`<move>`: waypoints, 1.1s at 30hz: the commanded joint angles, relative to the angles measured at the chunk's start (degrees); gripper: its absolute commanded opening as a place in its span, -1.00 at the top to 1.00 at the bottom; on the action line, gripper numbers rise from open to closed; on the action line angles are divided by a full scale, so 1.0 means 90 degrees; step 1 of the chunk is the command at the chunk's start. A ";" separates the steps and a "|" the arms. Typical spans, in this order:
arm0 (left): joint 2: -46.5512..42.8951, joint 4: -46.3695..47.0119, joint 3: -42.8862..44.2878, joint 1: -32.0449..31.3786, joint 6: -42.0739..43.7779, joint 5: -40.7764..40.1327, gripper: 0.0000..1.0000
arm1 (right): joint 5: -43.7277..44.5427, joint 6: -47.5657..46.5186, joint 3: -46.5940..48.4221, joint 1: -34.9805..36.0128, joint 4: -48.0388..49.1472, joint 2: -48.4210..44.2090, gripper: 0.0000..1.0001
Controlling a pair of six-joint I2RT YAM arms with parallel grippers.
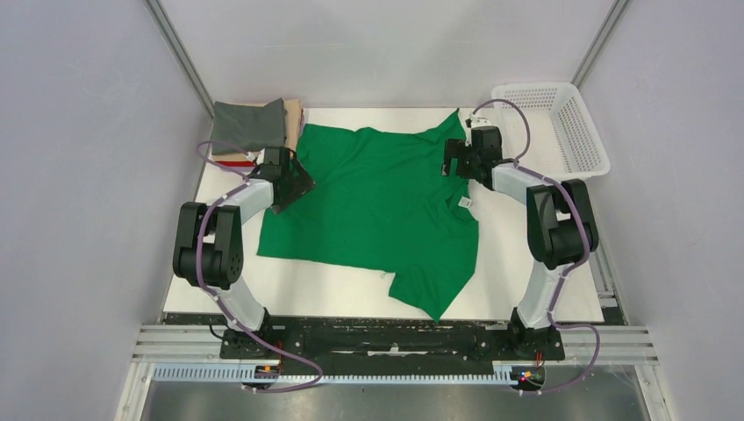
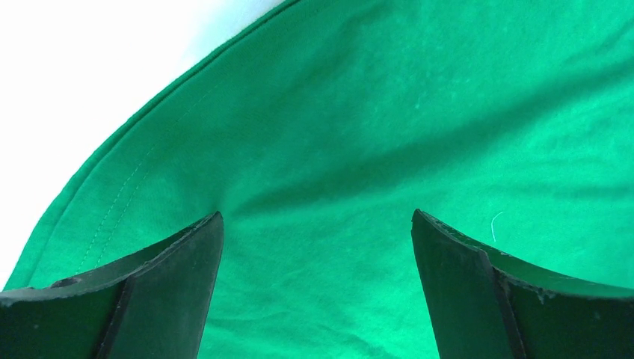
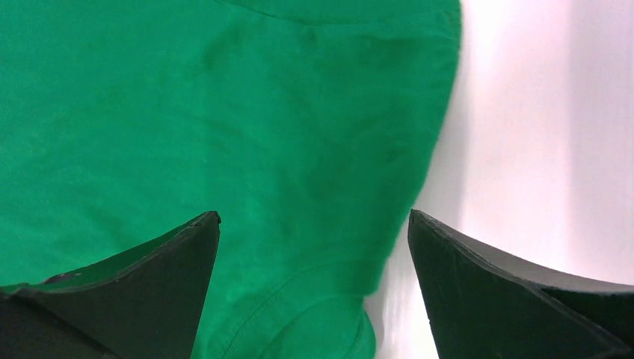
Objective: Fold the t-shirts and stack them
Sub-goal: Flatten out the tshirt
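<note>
Most of the white worktop [image 1: 500, 254] is taken up by the green t-shirt [image 1: 377, 202], spread flat between the arms; the folded shirts [image 1: 250, 123] sit stacked at the far left. Looks like the first fold is only starting. The left pincer [image 2: 318, 224] gapes over the shirt's left edge and the right pincer [image 3: 314, 224] over its far right edge, both released. Next, I'd say, each must drop and pinch cloth.

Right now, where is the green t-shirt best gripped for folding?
Pinch the green t-shirt at its outer edges, from above: the stitched hem under the open left hand, the rounded border under the open right hand. It lies flat, so only edges offer a lip.
</note>
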 commanded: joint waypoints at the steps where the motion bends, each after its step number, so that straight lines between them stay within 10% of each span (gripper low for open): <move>1: 0.0011 -0.0176 0.0275 0.0046 0.0251 -0.0265 -0.99 | -0.0385 0.0167 0.0474 0.0014 0.0413 0.0316 -0.96; 14: -0.0070 -0.0295 0.0314 0.0051 0.0292 -0.0408 -0.99 | -0.0527 0.0409 0.0646 0.0014 0.0458 0.1027 -0.96; 25: -0.0130 -0.0346 0.0233 0.0051 0.0313 -0.0684 -0.99 | 0.2686 -0.0217 0.1305 -0.0020 -0.1454 0.0978 -0.96; 33: -0.0092 -0.0220 0.0230 0.0051 0.0355 -0.0441 -0.99 | 0.2538 -0.0932 0.2180 -0.0020 -0.1300 0.1013 -0.96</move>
